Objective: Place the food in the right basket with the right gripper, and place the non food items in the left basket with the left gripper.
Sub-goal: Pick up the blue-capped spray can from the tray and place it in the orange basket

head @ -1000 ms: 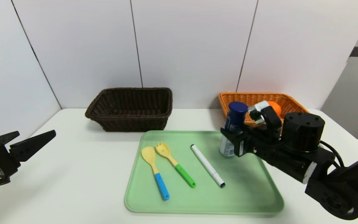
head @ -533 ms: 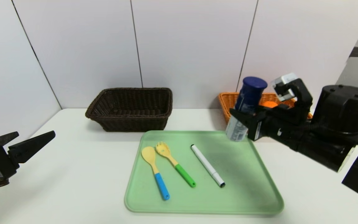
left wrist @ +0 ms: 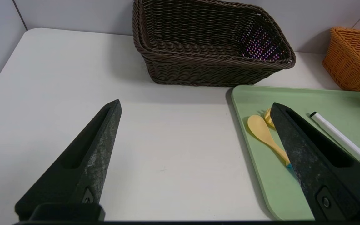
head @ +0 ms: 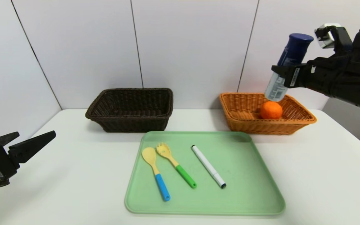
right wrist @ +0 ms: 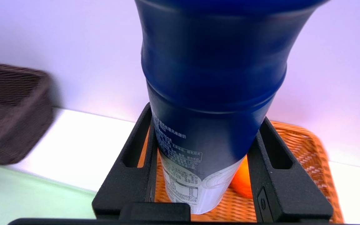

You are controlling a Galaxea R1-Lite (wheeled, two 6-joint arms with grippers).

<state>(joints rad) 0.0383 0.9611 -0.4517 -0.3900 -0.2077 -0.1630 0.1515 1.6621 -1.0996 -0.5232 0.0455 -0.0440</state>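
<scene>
Since earlier frame: lifted off green tray (head: 255, 175), carried up and right, now high above orange-tan basket (head: 239, 122). Head view: right pincer (head: 281, 78) clamped partway shut on bottle (head: 287, 62) around lower-mid body; long axis near upright, dark blue cap up and tilted to the right, base hanging just above the orange (head: 271, 110) already in that basket. Left pincer (head: 31, 142) parked low at left edge over surface (head: 73, 175), fully spread, empty. Spoon (head: 155, 170), fork (head: 175, 168), marker (head: 208, 170) lying flat on tray; dark brown basket (head: 130, 109) looks empty. Left wrist view: same spread fingers (left wrist: 83, 162), nothing between; spoon bowl, marker and both baskets ahead. Right wrist view: fingers (right wrist: 136, 175) flank bottle's white label section on both sides, blue upper part fills frame, basket weave and orange glow below. Judgement: rigid smooth cylinder, probably light-to-moderate, slick label so could slip or pivot; mid-body hold fine, lower before release, avoid landing on fruit.
</scene>
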